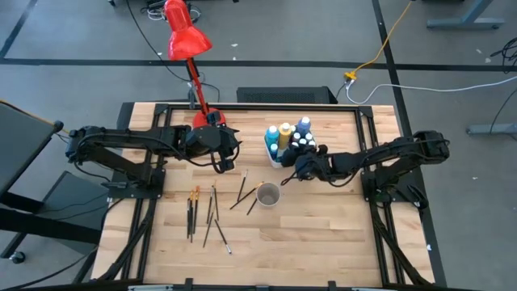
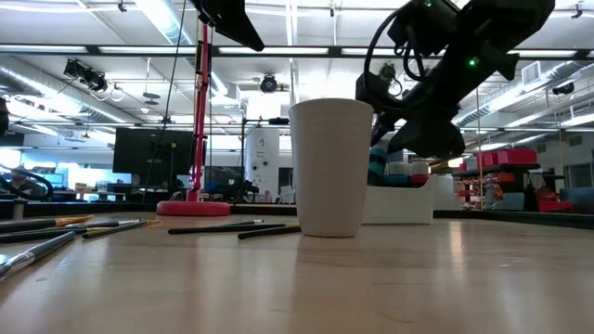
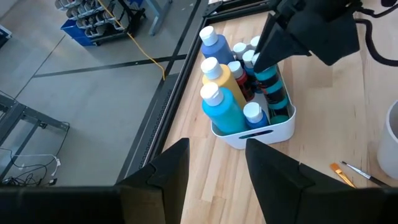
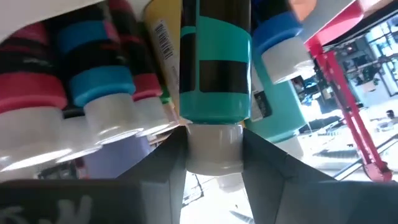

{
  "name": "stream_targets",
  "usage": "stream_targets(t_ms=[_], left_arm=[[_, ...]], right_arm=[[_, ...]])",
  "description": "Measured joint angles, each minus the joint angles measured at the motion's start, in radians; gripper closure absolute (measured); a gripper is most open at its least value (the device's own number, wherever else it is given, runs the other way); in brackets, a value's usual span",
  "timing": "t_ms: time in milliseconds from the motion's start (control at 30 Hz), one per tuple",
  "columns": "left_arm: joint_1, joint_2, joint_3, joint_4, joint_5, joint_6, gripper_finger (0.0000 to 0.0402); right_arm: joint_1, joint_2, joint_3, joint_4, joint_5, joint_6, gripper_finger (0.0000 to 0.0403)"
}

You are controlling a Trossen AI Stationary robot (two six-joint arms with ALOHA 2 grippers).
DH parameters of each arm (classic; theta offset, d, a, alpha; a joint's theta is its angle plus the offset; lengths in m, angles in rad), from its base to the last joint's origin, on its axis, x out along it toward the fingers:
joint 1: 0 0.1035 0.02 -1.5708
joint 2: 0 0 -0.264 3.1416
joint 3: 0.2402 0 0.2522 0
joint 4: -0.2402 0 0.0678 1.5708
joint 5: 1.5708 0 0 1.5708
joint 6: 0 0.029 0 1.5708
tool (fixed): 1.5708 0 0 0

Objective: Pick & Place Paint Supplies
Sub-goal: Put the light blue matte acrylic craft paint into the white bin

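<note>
Teal paint bottle [image 4: 214, 68] sits clamped by its white cap between my right jaws [image 4: 213, 163] — closed on it, over the white caddy [image 3: 273, 129] of bottles [image 3: 222, 106]. Left jaws [image 3: 216, 171] stand open and hold nothing, the caddy ahead of them. Brushes [image 1: 212, 212] lie on the table [image 1: 323, 226] beside the white cup [image 1: 268, 195].

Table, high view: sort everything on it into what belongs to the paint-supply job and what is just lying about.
Job:
- paint bottles in the white caddy
- teal bottle, white cap between the right gripper fingers
- brushes on the wood
- white cup

Lying about:
- red desk lamp
- left gripper, open, idle near the lamp base
</note>
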Motion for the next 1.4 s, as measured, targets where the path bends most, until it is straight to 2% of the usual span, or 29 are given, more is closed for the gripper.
stream_targets(t_ms=[133,300,467,867,1033,1400], left_arm=[[0.000,0.000,0.000,0.000,0.000,0.000,0.0235],[0.000,0.000,0.000,0.000,0.000,0.000,0.0235],[0.000,0.000,0.000,0.000,0.000,0.000,0.0235],[0.000,0.000,0.000,0.000,0.032,-0.004,0.0235],[0.000,0.000,0.000,0.000,0.032,-0.004,0.0235],[0.000,0.000,0.000,0.000,0.032,-0.004,0.0235]], right_arm=[[-0.004,-0.001,0.001,0.018,-0.086,-0.001,0.0269],[-0.002,0.001,0.000,0.072,-0.233,0.045,0.0233],[-0.003,0.003,-0.004,0.091,-0.284,0.093,0.0205],[-0.006,0.003,-0.003,0.099,-0.300,0.096,0.0195],[-0.019,0.002,-0.003,0.104,-0.353,0.147,0.0194],[-0.050,0.002,-0.003,0.203,-0.317,0.213,0.0194]])
